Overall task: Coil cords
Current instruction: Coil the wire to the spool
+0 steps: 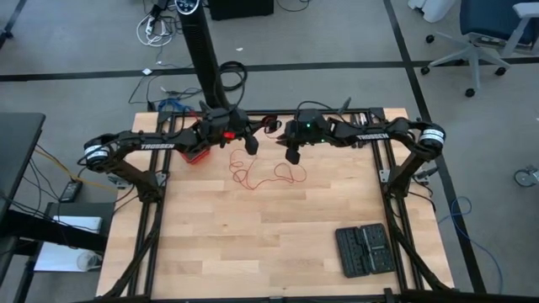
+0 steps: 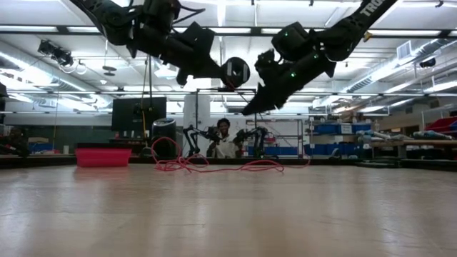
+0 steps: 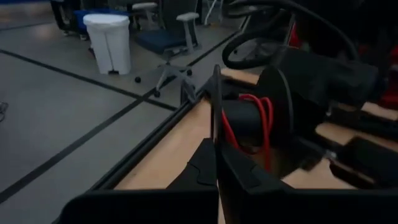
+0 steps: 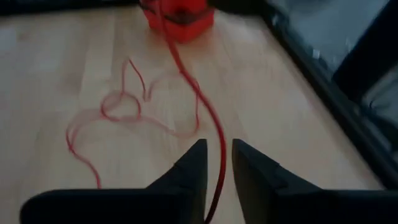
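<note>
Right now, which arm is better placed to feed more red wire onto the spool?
The right gripper: the red wire already runs between its fingers. The left gripper holds the spool.

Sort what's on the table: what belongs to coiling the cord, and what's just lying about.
Job: red wire, the spool it winds on, held by the left gripper, right gripper guiding the wire.

Lying about: red box, black case.

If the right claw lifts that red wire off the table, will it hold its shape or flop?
Likely floppy: the red wire lies in loose, uneven loops on the table. Probably very light, being far thinner than the right claw. It may snag or tangle where loops cross.
</note>
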